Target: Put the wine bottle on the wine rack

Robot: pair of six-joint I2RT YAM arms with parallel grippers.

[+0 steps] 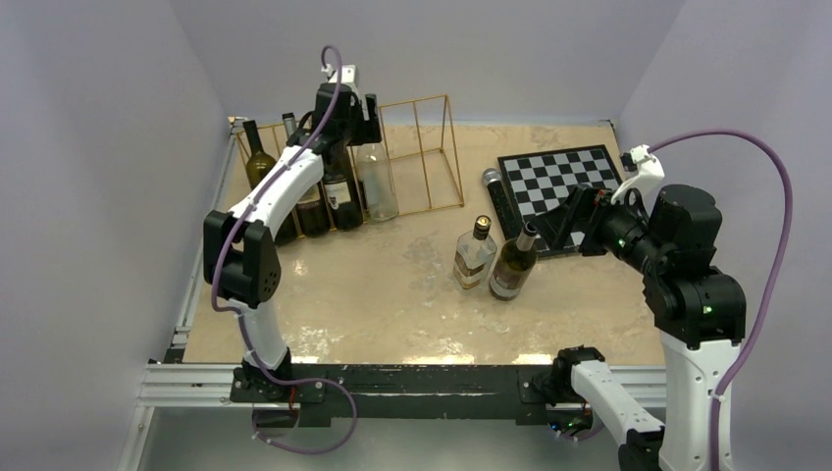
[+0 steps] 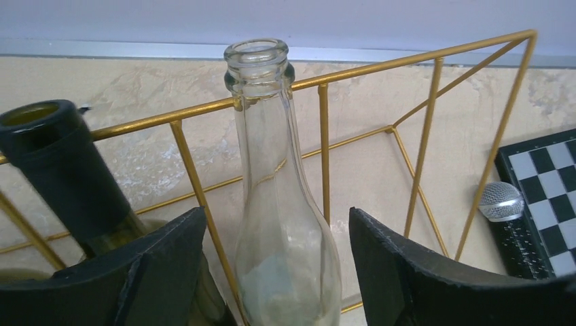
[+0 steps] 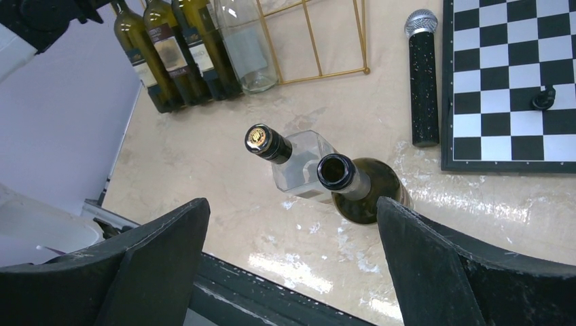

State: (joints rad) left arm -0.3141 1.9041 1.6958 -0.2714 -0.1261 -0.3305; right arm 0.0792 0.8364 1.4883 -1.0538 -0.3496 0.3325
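The gold wire wine rack [image 1: 422, 157] stands at the back left. A clear wine bottle [image 2: 285, 224] stands upright in one of its slots, beside several dark bottles [image 1: 294, 196]. My left gripper [image 2: 277, 214] is open around the clear bottle's shoulder, with a gap on each side. In the top view my left gripper [image 1: 361, 132] hangs over the clear bottle [image 1: 378, 186]. A dark green wine bottle [image 3: 370, 190] stands uncorked mid-table. My right gripper [image 3: 292, 204] is open and empty, above and just short of the green bottle.
A clear square bottle with a black cap [image 3: 299, 166] touches the green bottle. A black microphone [image 3: 424, 81] lies along the left edge of the chessboard [image 3: 509, 81], which carries one dark piece [image 3: 543, 98]. The rack's right-hand slots [image 2: 407, 170] hold nothing.
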